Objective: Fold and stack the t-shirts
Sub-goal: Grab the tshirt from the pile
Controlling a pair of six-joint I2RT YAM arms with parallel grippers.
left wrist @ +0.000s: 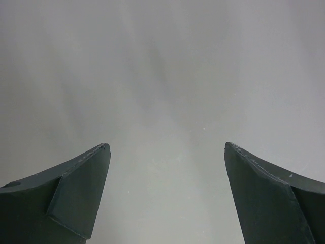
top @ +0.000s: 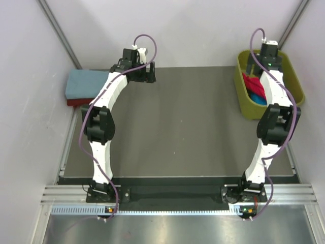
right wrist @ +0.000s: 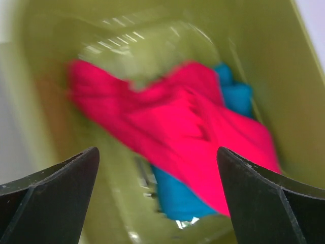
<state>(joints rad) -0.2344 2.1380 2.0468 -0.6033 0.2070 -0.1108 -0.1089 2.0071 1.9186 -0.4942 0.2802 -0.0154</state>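
At the far left edge of the bench (top: 193,127), a dusty blue-grey tee (top: 84,81) lies folded on a dark red tee (top: 76,102), of which only an edge shows. The left tool (left wrist: 166,145) hangs just right of that pile, jaws spread wide with nothing between them. Its wrist view shows only bare grey surface.

At the far right corner stands the olive-green tub (top: 239,89), its long side running away from the arm bases. The right tool (right wrist: 158,149) hovers over the tub, jaws fully apart and gripping nothing. Directly ahead of it, framed between its fingers, the bright red tee (right wrist: 177,122) lies crumpled over a bright blue tee (right wrist: 177,198). In the blurred wrist view its bulk slants from upper left to lower right.

The right arm is plainly the nearer one, so the next step is probably a straight descent onto the red cloth, which looks loose enough to pinch at a raised fold.
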